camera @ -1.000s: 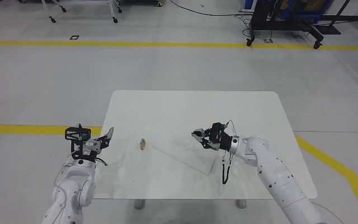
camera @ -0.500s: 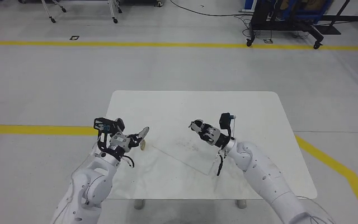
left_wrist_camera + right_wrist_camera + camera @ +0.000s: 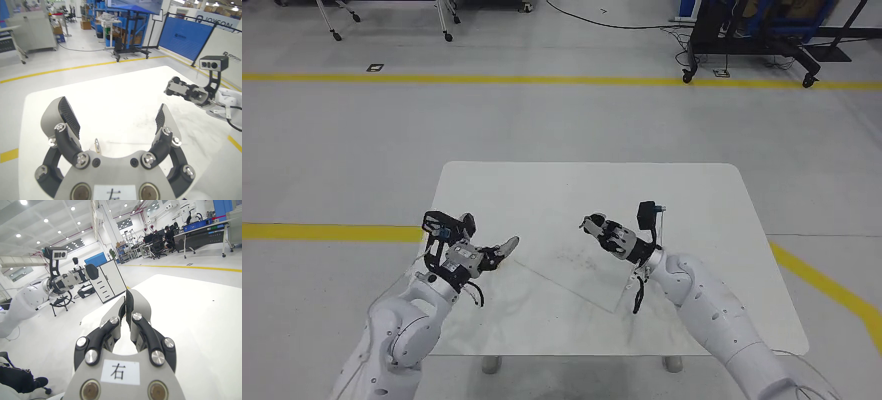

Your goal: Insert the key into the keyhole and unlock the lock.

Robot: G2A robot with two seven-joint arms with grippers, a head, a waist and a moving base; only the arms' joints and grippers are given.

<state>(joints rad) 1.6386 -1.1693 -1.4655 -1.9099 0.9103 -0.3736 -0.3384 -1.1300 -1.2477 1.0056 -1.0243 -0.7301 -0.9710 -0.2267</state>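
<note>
Bright, even light falls from round ceiling lamps (image 3: 46, 220). The white desk (image 3: 542, 190) glares, nearly washed out in the left wrist view. Shadows are soft and faint. Both wrist views bow straight lines near their edges.

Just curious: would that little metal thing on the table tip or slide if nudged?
The little metal thing looks solid, so probably stiff. It seems thin and on edge on the smooth table, so a nudge may tip it. The left gripper's ribbed pads should help grip.

White table (image 3: 692, 200), yellow floor tape (image 3: 542, 78)
</note>
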